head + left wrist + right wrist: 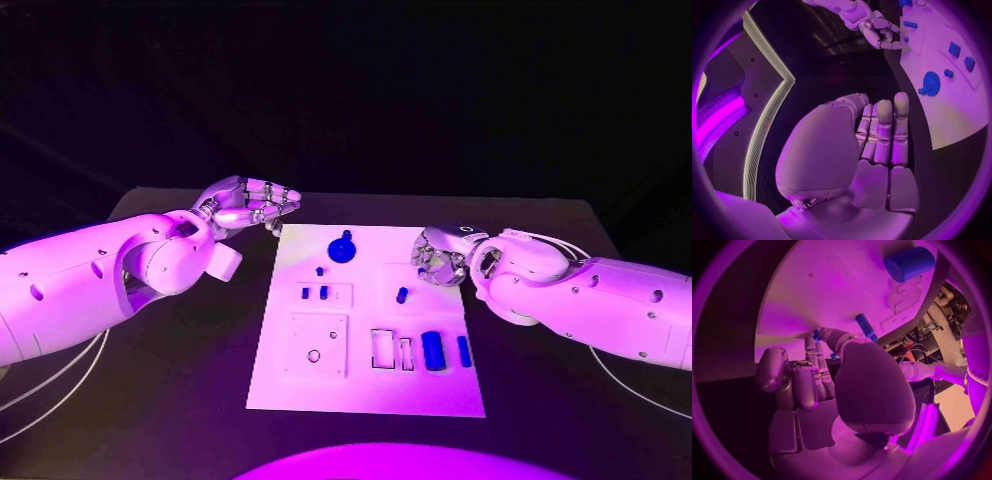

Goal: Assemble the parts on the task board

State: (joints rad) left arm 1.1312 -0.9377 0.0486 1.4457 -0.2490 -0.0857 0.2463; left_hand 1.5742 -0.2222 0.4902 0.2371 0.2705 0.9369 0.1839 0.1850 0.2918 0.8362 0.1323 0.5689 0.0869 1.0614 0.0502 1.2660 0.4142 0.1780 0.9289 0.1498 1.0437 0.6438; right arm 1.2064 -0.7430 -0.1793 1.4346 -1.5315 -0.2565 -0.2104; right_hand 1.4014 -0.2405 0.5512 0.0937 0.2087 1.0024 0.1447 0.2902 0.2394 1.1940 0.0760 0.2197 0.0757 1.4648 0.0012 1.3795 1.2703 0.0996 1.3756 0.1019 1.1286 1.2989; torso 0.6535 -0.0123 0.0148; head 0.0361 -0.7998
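Here, left hand (248, 205) off the task board (368, 385) over the bench (188, 380), fingers (884, 131) curled together, empty. Right hand (441, 256) at the board's edge, fingers (811, 371) curled beside a small blue part (402, 295); contact cannot be told.

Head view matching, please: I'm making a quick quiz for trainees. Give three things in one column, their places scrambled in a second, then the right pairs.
Things:
1. left hand
2. right hand
3. round blue part

Places:
A. at the task board's right edge
B. on the board, near its far end
C. over the black table, beyond the board's far left corner

Pairs: 1-C, 2-A, 3-B
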